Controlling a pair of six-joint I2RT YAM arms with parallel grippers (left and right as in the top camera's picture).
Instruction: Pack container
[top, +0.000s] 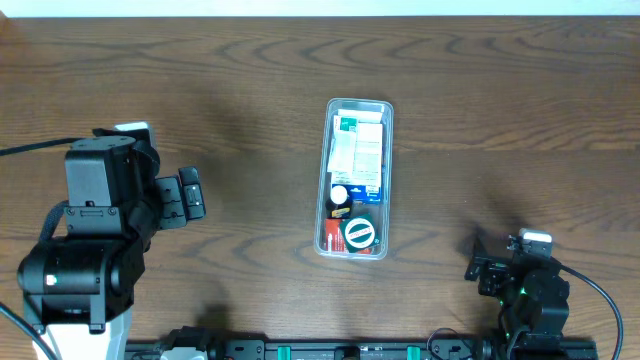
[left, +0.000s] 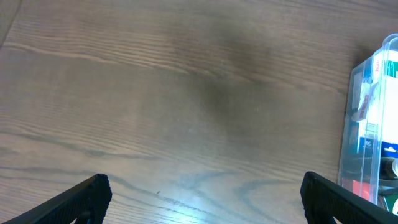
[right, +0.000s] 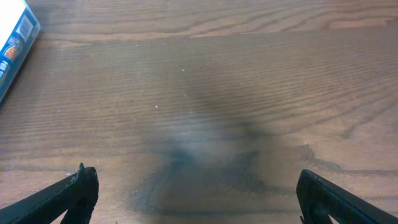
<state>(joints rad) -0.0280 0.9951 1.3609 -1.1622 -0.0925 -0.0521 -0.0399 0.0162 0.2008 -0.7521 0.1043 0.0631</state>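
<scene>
- Left claw (top: 192, 196): fingers spread wide, pinching nothing, over the bare surface (top: 250, 110).
- Right claw (top: 486, 268): also spread wide and empty, near the surface's front edge.
- The container (top: 360, 101) lies between them at mid-surface, well apart from both.
- It is packed with small boxes (top: 360, 150).

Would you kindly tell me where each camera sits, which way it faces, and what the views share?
Overhead: above the table, looking straight down at the container; left arm and right arm show.
Left wrist: high over the wood, facing the container at frame right; open jaws at bottom.
Right wrist: low, container at top left; open jaws at bottom.
Shared: all three see the container.
</scene>
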